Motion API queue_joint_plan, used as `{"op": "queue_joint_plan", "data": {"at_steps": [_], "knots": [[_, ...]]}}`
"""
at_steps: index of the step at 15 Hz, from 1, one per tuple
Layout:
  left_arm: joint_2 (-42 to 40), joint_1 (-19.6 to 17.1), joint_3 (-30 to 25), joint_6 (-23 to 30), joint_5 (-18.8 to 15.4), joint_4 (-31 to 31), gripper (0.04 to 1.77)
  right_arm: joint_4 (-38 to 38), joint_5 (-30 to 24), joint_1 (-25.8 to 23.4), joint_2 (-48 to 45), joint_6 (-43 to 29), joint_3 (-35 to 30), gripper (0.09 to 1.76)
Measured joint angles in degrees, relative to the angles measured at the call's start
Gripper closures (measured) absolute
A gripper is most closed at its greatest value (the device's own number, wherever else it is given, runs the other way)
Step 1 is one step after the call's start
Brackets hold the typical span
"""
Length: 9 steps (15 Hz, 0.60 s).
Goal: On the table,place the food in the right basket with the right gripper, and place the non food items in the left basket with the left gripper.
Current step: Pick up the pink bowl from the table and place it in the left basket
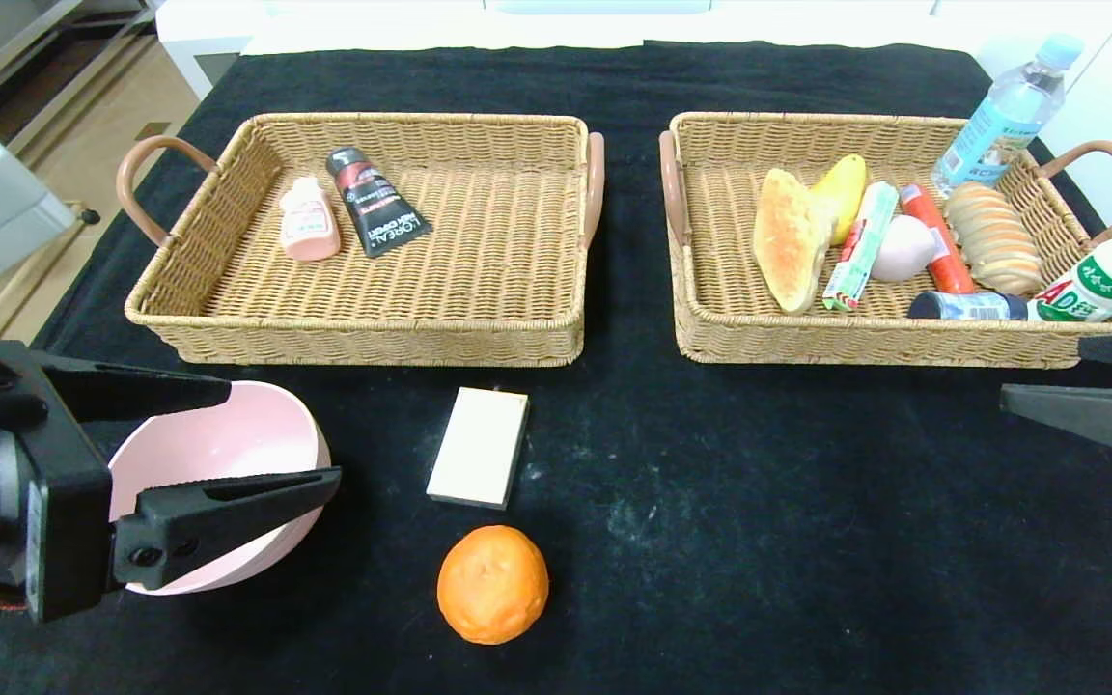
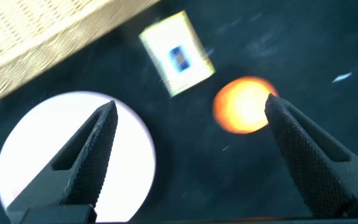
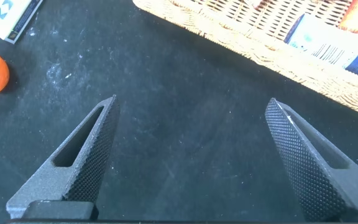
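Observation:
An orange point(image 1: 492, 584) lies on the black cloth at the front, with a white box point(image 1: 479, 446) just behind it and a pink bowl point(image 1: 218, 454) to their left. My left gripper point(image 1: 281, 434) is open and empty, hovering over the bowl's right side. In the left wrist view the gripper point(image 2: 191, 102) has the bowl point(image 2: 30, 162) under one finger, the orange point(image 2: 244, 104) by the other, and the box point(image 2: 178, 53) beyond. My right gripper point(image 1: 1039, 375) is open and empty at the right edge, in front of the right basket point(image 1: 701, 319). Its wrist view point(image 3: 191, 101) shows bare cloth between the fingers.
The left basket point(image 1: 363, 333) holds a pink bottle point(image 1: 309, 220) and a black tube point(image 1: 377, 201). The right basket holds bread point(image 1: 788, 239), a yellow item, an egg, a sausage, a roll, a can point(image 1: 966, 305) and bottles. A water bottle point(image 1: 1010, 114) stands at its far corner.

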<state>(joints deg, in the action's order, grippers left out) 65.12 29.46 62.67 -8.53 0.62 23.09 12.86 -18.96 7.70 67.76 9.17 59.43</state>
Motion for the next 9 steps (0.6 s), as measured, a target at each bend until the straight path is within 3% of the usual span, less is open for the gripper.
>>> {"op": "queue_joint_plan", "data": {"at_steps": [5,9], "knots": [[2.7,0.0,4.2,-1.1,6.2,11.9,0.09,0.0,0.0,0.2,0.0,0.0,-0.2,0.14],[6.1,0.0,5.0,-1.1,11.8,14.3,0.09,0.0,0.0,0.6,0.0,0.0,-0.5,0.14]]}}
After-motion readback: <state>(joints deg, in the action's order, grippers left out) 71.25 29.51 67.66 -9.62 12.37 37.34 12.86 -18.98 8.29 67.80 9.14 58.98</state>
